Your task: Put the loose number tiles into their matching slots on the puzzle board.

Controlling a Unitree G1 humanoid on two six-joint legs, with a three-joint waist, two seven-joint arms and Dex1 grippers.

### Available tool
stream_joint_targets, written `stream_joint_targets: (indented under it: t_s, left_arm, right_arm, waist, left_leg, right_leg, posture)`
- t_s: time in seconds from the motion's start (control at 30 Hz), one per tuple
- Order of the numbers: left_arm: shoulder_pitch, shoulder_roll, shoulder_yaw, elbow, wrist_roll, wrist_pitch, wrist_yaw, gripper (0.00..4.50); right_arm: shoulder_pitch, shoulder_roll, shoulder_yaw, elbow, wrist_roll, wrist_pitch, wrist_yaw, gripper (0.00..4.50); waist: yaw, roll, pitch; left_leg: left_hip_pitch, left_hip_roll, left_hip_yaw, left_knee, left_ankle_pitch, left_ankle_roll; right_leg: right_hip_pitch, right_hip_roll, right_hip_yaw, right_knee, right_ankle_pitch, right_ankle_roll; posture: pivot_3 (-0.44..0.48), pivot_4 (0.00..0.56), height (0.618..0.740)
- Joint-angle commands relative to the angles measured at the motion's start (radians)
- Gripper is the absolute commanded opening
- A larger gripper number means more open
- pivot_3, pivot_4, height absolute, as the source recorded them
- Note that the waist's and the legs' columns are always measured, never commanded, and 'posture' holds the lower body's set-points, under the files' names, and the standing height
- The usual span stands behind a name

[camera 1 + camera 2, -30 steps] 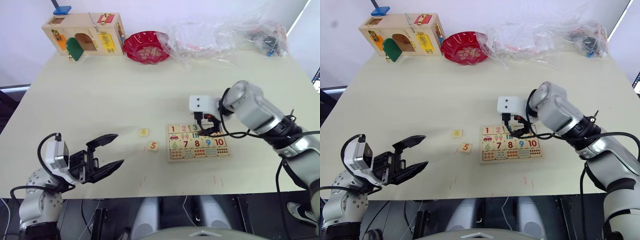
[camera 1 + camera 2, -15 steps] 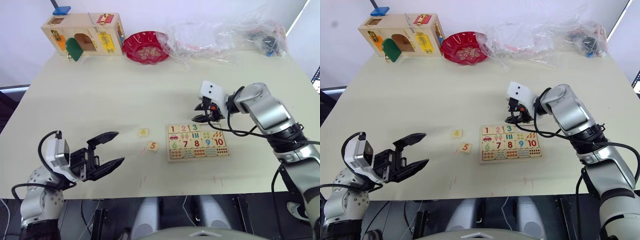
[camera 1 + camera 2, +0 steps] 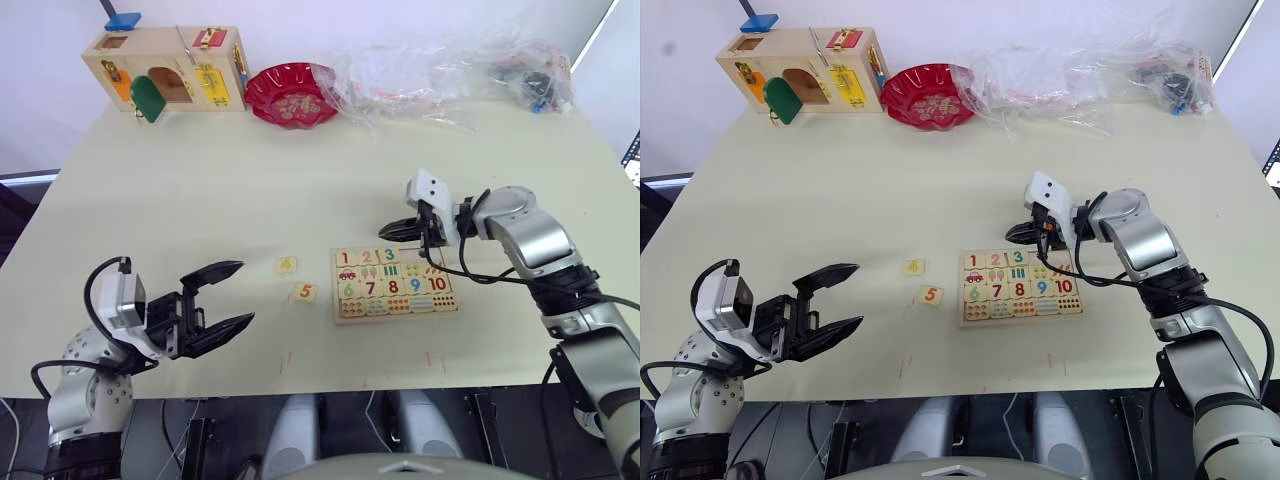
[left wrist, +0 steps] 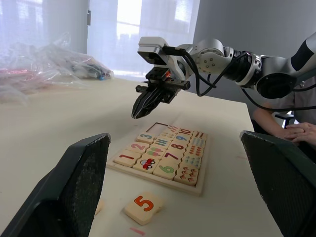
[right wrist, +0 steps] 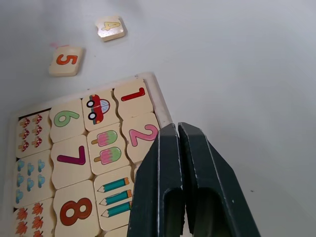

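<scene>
The puzzle board [image 3: 449, 306] lies at mid-table with tiles 1, 2 and 3 seated in its top row; the slots [image 4: 159, 127] beyond the 3 stand empty. Two loose number tiles rest on the table to the board's left: the yellow 4 [image 3: 287, 265] and the orange 5 [image 3: 306, 292]. My right gripper [image 3: 384, 234] hovers just past the board's far edge, shut with nothing in it, fingertips [image 5: 177, 132] pressed together. My left gripper [image 3: 244, 292] is open near the table's front-left, short of the 5 tile [image 4: 143, 206].
A wooden latch box [image 3: 168, 68], a red bowl [image 3: 293, 93] and crumpled plastic bags [image 3: 450, 65] line the table's far edge. A person's hand [image 4: 296, 131] rests beyond the table on the right side.
My right gripper has lifted off the board's top row, drawn back past its far edge and shut empty. The left arm barely shifted and stays open.
</scene>
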Motion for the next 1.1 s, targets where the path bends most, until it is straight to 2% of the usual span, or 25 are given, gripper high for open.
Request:
stream_joint_targets:
  t_s: [0.03, 0.4, 1.1]
  left_arm:
    - [-0.005, -0.002, 0.008, -0.006, -0.006, -0.007, -0.005, 4.50]
    - [-0.009, 0.001, 0.011, 0.000, -0.005, -0.008, -0.011, 4.50]
    - [0.000, 0.004, 0.017, 0.003, -0.004, -0.010, -0.009, 4.50]
  right_arm:
    - [-0.013, 0.000, -0.031, 0.065, -0.009, -0.096, 0.002, 0.07]
    - [-0.034, 0.012, -0.022, 0.189, -0.053, -0.178, 0.005, 0.07]
    - [-0.011, 0.010, -0.002, 0.161, -0.059, -0.146, 0.050, 0.07]
  waist:
    - [0.000, 0.000, 0.000]
    - [0.000, 0.000, 0.000]
    - [0.000, 0.000, 0.000]
  left_leg:
    - [0.000, 0.000, 0.000, 0.000, 0.000, 0.000]
    - [0.000, 0.000, 0.000, 0.000, 0.000, 0.000]
    - [0.000, 0.000, 0.000, 0.000, 0.000, 0.000]
  right_leg:
    - [0.000, 0.000, 0.000, 0.000, 0.000, 0.000]
    - [0.000, 0.000, 0.000, 0.000, 0.000, 0.000]
    - [0.000, 0.000, 0.000, 0.000, 0.000, 0.000]
  posture:
    - [0.000, 0.150, 0.740]
    - [0.000, 0.150, 0.740]
    - [0.000, 0.150, 0.740]
